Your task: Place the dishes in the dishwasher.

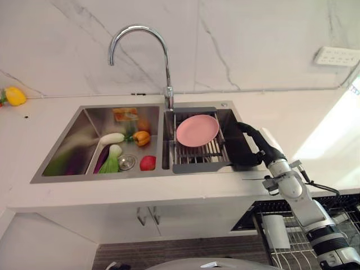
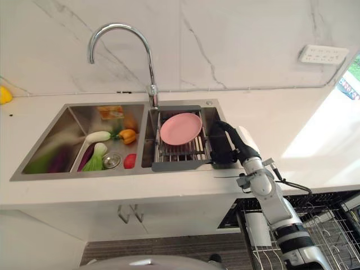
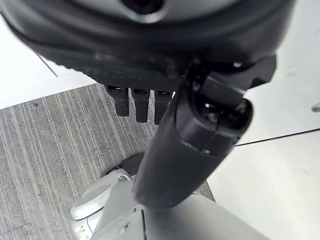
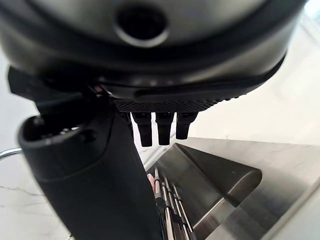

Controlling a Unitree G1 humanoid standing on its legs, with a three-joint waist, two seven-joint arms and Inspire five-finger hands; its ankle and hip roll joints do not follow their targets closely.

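Observation:
A pink plate (image 1: 197,130) leans on the metal drain rack (image 1: 194,156) set in the sink's right basin. My right hand (image 1: 246,148) hovers just right of the plate, over the basin's right rim. Its fingers (image 4: 157,127) are straight, so it is open and holds nothing. The rack's bars (image 4: 167,210) show past them in the right wrist view. The dishwasher's wire basket (image 1: 315,247) is pulled out below the counter at the lower right. My left hand (image 3: 190,140) hangs open over the grey floor, with nothing in it.
A tall faucet (image 1: 163,56) rises behind the sink's divider. The left basin (image 1: 79,140) holds an orange pepper (image 1: 141,137), a red tomato (image 1: 147,163) and greens (image 1: 112,160). A white cup (image 1: 276,230) stands in the wire basket. A yellow pepper (image 1: 14,96) lies far left on the counter.

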